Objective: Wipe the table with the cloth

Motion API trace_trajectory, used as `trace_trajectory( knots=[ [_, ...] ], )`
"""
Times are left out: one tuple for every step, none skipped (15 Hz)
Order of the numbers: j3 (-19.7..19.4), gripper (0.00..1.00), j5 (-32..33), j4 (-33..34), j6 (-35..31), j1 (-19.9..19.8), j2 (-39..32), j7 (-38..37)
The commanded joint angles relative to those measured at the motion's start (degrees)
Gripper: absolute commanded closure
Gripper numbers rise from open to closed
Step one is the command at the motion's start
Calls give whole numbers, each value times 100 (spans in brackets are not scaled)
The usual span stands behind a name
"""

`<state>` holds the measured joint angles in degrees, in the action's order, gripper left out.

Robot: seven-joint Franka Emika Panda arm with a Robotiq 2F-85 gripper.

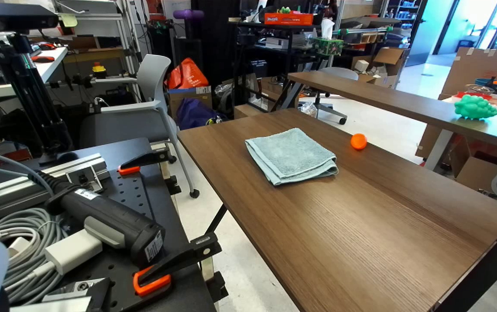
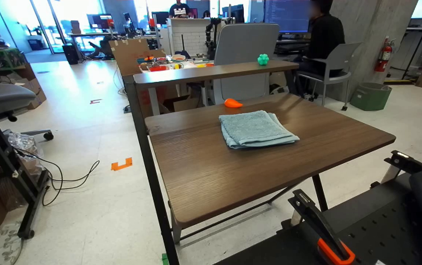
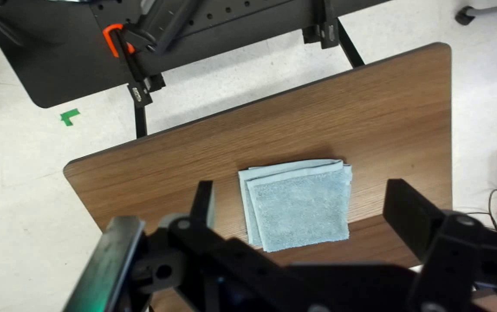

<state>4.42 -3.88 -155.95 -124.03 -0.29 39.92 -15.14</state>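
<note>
A light blue-green folded cloth (image 3: 302,208) lies flat on the brown wooden table (image 3: 382,104). In both exterior views the cloth (image 1: 291,154) (image 2: 256,129) lies on the table (image 1: 361,225) (image 2: 203,180), towards its far part. In the wrist view my gripper (image 3: 301,185) is open and empty, with its black fingers wide apart. The cloth shows between the fingers, below and apart from them. The gripper does not show in the exterior views.
An orange object (image 1: 358,141) (image 2: 233,103) sits on the table near the cloth. A raised shelf (image 1: 387,99) along the table's edge holds a green bumpy toy (image 1: 475,107). A black bench (image 3: 70,56) with clamps (image 1: 177,260) stands beside the table, across a gap.
</note>
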Motion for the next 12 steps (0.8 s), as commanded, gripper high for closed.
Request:
trace_trajectory(
  knots=[
    [93, 0, -336, 9, -338, 68, -380, -245],
    [105, 0, -345, -27, -338, 88, -373, -239],
    [53, 0, -401, -22, -156, 175, -359, -83],
    [87, 0, -229, -42, -169, 39, -277, -137],
    [89, 0, -246, -44, -169, 68, -333, -135],
    [90, 0, -251, -44, -169, 85, -363, -134],
    [91, 0, -252, -44, -169, 92, -372, -133],
    [91, 0, -253, -44, -169, 93, -372, -133],
    [139, 0, -223, -40, -150, 137, -330, -109],
    [235, 0, -252, -28, -308, 197, -366, -178],
    [332, 0, -145, 83, -229, 214, -513, -148],
    [442, 0, -79, 246, -285, 228, -768, -145]
  ],
)
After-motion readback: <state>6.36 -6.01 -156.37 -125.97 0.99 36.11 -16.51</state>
